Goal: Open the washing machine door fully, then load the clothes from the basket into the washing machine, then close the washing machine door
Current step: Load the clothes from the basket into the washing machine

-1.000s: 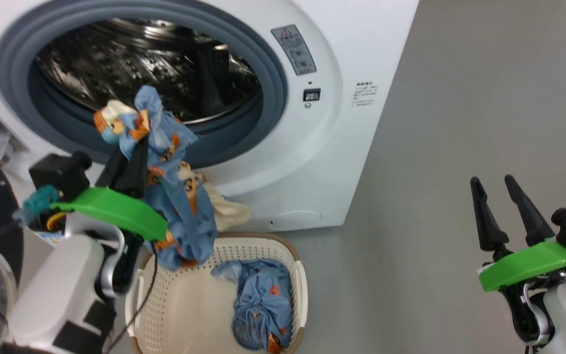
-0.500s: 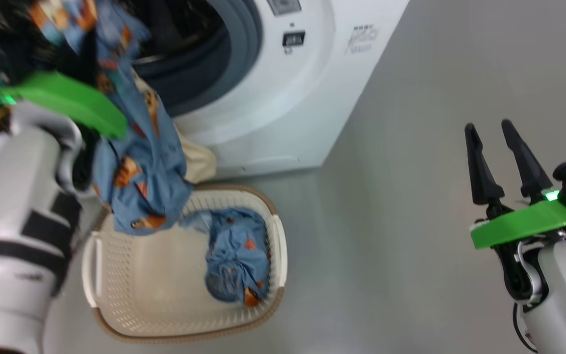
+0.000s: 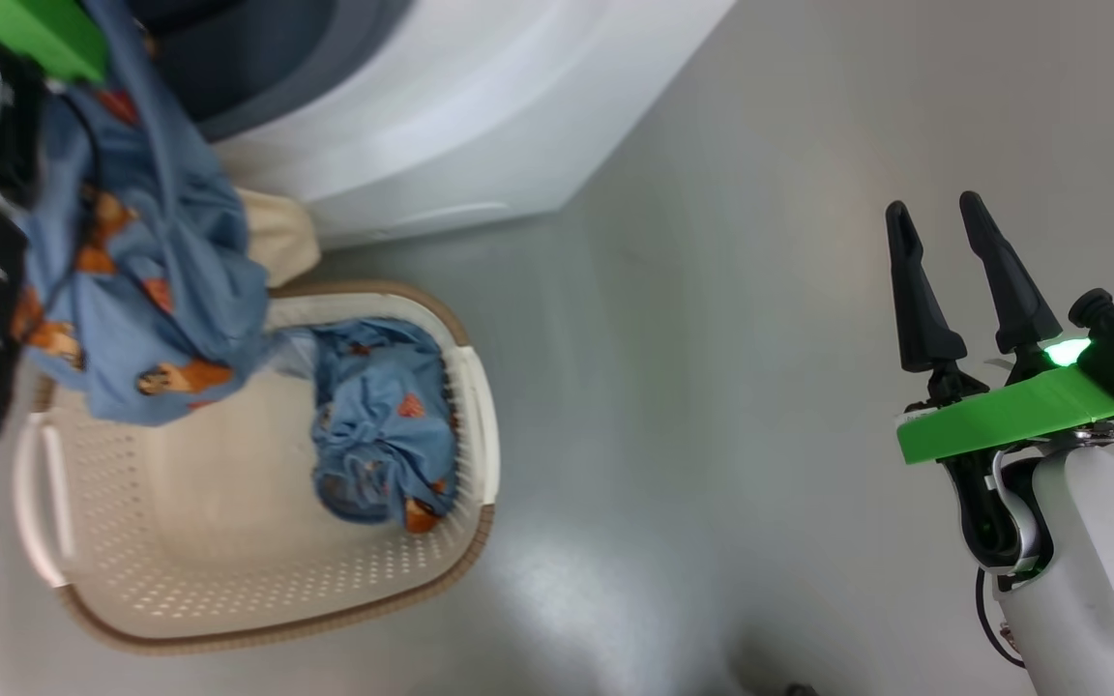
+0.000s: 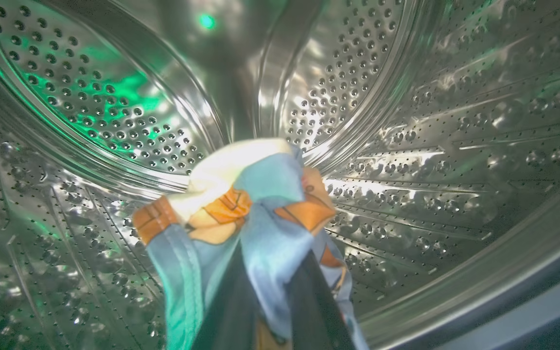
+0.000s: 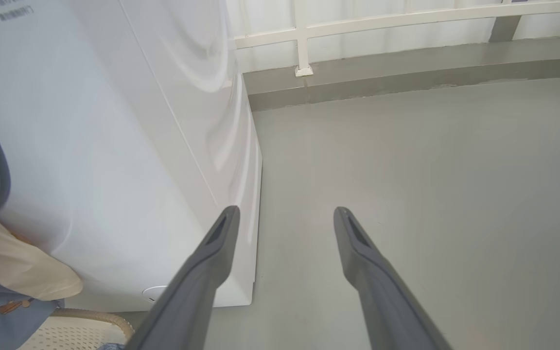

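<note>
Inside the steel drum (image 4: 430,146), the left gripper (image 4: 268,277) is clamped narrow on a bunched fold of the held garment (image 4: 241,204), its dark fingers rising under the cloth. In the head view, most of that light-blue piece hangs out of the washing machine (image 3: 441,126) mouth, over the rim of the basket (image 3: 277,633) nearest the machine. A second garment (image 3: 378,425) lies against the basket's right wall. The right gripper (image 3: 939,251) stands wide and empty above the bare floor (image 3: 692,406), well apart. If released here, I judge, the hanging weight could drag the piece back over the grey seal (image 3: 344,58) or leave a tail outside to be pinched at closing.
</note>
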`<state>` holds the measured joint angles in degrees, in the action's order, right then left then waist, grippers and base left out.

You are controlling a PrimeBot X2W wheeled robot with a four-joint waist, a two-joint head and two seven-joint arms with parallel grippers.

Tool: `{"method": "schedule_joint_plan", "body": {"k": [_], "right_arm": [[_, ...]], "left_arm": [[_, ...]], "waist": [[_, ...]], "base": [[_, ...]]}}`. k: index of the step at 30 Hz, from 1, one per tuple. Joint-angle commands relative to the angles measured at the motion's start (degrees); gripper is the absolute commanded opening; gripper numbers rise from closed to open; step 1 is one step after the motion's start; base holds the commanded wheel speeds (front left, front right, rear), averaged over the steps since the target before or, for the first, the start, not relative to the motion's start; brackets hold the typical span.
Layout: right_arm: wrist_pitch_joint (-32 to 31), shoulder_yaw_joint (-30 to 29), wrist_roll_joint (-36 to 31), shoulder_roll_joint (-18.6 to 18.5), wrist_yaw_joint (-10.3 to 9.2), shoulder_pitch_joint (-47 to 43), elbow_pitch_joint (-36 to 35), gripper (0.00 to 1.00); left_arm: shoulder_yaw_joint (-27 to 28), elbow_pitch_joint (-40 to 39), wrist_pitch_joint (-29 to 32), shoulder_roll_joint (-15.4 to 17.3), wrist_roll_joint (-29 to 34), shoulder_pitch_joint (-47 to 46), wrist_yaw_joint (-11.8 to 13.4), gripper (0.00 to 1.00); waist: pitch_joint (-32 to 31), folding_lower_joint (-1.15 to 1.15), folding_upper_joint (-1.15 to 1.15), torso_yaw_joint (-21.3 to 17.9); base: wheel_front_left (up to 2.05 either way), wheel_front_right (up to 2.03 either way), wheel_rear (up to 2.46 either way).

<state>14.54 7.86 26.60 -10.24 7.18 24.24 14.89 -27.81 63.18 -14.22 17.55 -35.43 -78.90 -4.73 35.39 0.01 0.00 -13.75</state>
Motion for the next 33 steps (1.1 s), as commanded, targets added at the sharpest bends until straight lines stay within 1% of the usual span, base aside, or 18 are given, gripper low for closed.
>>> {"method": "schedule_joint_plan", "body": {"k": [1, 3, 5, 6, 7, 9, 11, 14, 15, 16, 17, 20, 24, 28, 33], "right_arm": [[0.5, 0.6, -0.8, -0.2, 0.31, -0.4, -1.6, 1.00], [0.5, 0.4, -0.8, 0.0, 0.31, -0.3, -1.8, 1.00], [0.5, 0.3, -0.9, 0.3, 0.31, -0.2, -1.8, 1.00], [0.5, 0.3, -1.0, 0.6, 0.31, -0.2, -1.9, 1.00], [0.5, 0.5, -1.1, 1.0, 0.31, 0.0, -1.9, 1.00], [0.5, 0.6, -1.2, 1.4, 0.31, 0.2, -1.8, 1.00], [0.5, 0.8, -1.2, 1.6, 0.31, 0.4, -1.6, 1.00], [0.5, 1.0, -1.2, 1.7, 0.31, 0.6, -1.1, 1.00], [0.5, 1.1, -1.2, 1.7, 0.31, 0.7, -0.9, 1.00], [0.5, 1.1, -1.1, 1.6, 0.31, 0.7, -0.8, 1.00], [0.5, 1.2, -1.1, 1.6, 0.31, 0.7, -0.7, 1.00], [0.5, 1.2, -1.0, 1.3, 0.31, 0.6, -0.5, 1.00], [0.5, 1.4, -0.9, 1.3, 0.31, 0.6, 0.0, 1.00], [0.5, 1.7, -0.7, 1.3, 0.31, 0.8, 0.3, 1.00], [0.5, 1.8, -0.5, 1.2, 0.31, 1.0, 0.8, 1.00]], "left_arm": [[0.4, -0.7, -0.6, 2.8, 1.4, -3.0, 0.3, 0.00], [0.2, -1.3, -0.7, 3.0, 2.6, -5.0, 0.8, 0.00], [1.3, -3.8, -0.7, 3.3, 3.5, -6.7, 1.6, 0.00], [2.0, -5.6, -0.7, 3.5, 4.1, -7.2, 2.1, 0.00], [4.0, -10.3, -0.8, 4.4, 5.9, -7.8, 3.5, 0.00], [6.7, -15.1, -0.8, 4.9, 7.9, -7.4, 5.1, 0.00], [9.1, -18.4, -0.8, 4.7, 9.6, -5.9, 6.0, 0.00], [11.0, -18.5, -0.8, 3.9, 11.5, -3.1, 6.2, 0.00], [11.3, -17.2, -0.8, 3.6, 11.7, -2.3, 6.1, 0.23], [11.5, -15.6, -0.8, 3.2, 11.8, -1.8, 5.9, 0.57], [11.6, -13.3, -0.8, 2.7, 11.5, -1.4, 5.6, 1.00], [10.9, -6.9, -0.3, 1.5, 11.3, -1.5, 4.7, 1.00], [10.2, 0.7, 3.5, 0.4, 10.6, -1.8, 3.6, 1.00], [9.9, 3.7, 3.7, 0.0, 10.3, -2.1, 2.7, 1.00], [10.1, 6.0, 1.1, -0.9, 9.4, -0.8, 1.2, 1.00]], "waist": [[3.9, -0.01, 0.00, -3.3], [4.7, -0.01, 0.00, -3.6], [5.3, -0.01, 0.00, -3.7], [5.6, -0.01, 0.00, -3.7], [6.0, -0.01, 0.00, -3.8], [6.2, -0.01, 0.00, -3.9], [6.0, -0.01, 0.00, -4.0], [5.5, -0.01, 0.00, -3.9], [5.2, -0.01, 0.00, -3.9], [5.0, -0.01, 0.00, -3.8], [4.7, -0.01, 0.00, -3.7], [3.9, -0.01, 0.00, -3.3], [2.5, -0.01, 0.00, -2.8], [1.3, -0.01, 0.00, -2.6], [-1.1, -0.01, 0.00, -1.9]], "base": [[0.00, 0.00, 0.00], [0.00, 0.00, 0.00], [0.00, 0.00, 0.00], [0.00, 0.00, 0.00], [0.00, 0.00, 0.00], [0.00, 0.00, 0.00], [0.00, 0.00, 0.00], [0.00, 0.00, 0.00], [0.00, 0.00, 0.00], [0.00, 0.00, 0.00], [0.00, 0.00, 0.00], [0.00, 0.00, 0.00], [0.00, 0.00, 0.00], [0.00, 0.00, 0.00], [0.00, 0.00, 0.00]]}}
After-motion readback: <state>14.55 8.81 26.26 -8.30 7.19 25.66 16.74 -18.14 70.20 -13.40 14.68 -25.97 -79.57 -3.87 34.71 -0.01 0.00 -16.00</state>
